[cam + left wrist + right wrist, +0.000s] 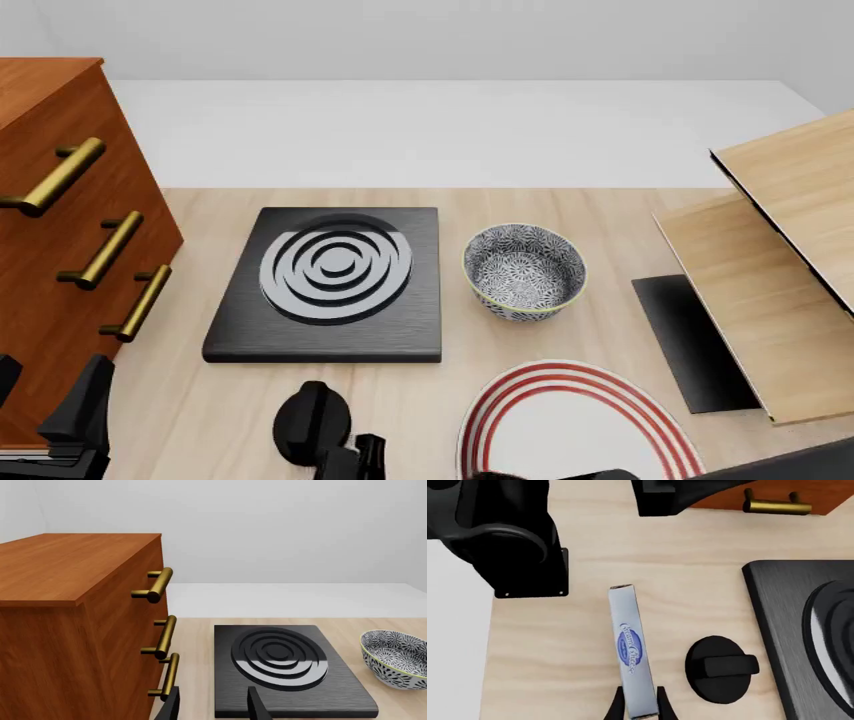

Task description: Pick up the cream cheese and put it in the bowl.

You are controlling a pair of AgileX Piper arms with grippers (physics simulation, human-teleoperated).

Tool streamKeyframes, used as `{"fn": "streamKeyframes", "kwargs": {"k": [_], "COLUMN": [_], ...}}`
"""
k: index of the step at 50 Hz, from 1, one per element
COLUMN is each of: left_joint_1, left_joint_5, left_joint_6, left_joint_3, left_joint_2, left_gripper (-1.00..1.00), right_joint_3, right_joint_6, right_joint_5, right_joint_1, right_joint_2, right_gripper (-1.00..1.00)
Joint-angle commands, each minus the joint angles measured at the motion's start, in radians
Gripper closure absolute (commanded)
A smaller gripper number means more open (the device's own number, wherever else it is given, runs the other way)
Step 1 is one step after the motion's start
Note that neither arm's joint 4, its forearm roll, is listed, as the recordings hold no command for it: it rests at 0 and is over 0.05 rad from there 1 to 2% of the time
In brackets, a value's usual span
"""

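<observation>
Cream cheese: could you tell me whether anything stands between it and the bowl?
Nothing tall. The right gripper straddles the cream cheese; only the low black knob and the stove corner lie toward the bowl.

Light wooden table (601, 215) is carrying 1 black stove plate (334, 283), 1 patterned bowl (525, 271) just beside it, 1 red-striped plate (577, 421), 1 black knob (310, 420), 1 wooden cabinet (60, 240), 1 wooden rack (774, 270).

Simulated kitchen tabletop, stove burner (334, 275), wooden drawer cabinet (54, 240), plate (574, 425)
</observation>
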Motion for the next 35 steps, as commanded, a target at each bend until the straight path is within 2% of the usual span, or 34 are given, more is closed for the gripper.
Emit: {"fn": "streamKeyframes", "kwargs": {"k": [1, 13, 24, 29, 35], "left_joint_1": [0.0, 0.0, 0.0, 0.0, 0.0], "left_joint_5": [0.0, 0.0, 0.0, 0.0, 0.0], "left_joint_6": [0.0, 0.0, 0.0, 0.0, 0.0], "left_joint_3": [0.0, 0.0, 0.0, 0.0, 0.0], "left_joint_2": [0.0, 0.0, 0.0, 0.0, 0.0], "left_gripper": [-1.0, -1.0, -1.0, -1.0, -1.0], "right_joint_3": [0.042, 0.109, 0.156, 0.17, 0.171], "right_joint_6": [0.0, 0.016, 0.029, 0.038, 0.032], "right_joint_5": [0.015, 0.046, 0.119, 0.177, 0.288], "right_joint_1": [0.0, -0.007, -0.027, -0.046, -0.088], "right_joint_2": [-0.084, -0.194, -0.323, -0.4, -0.519], "right_gripper": [1.0, 1.0, 1.0, 1.0, 1.0]}}
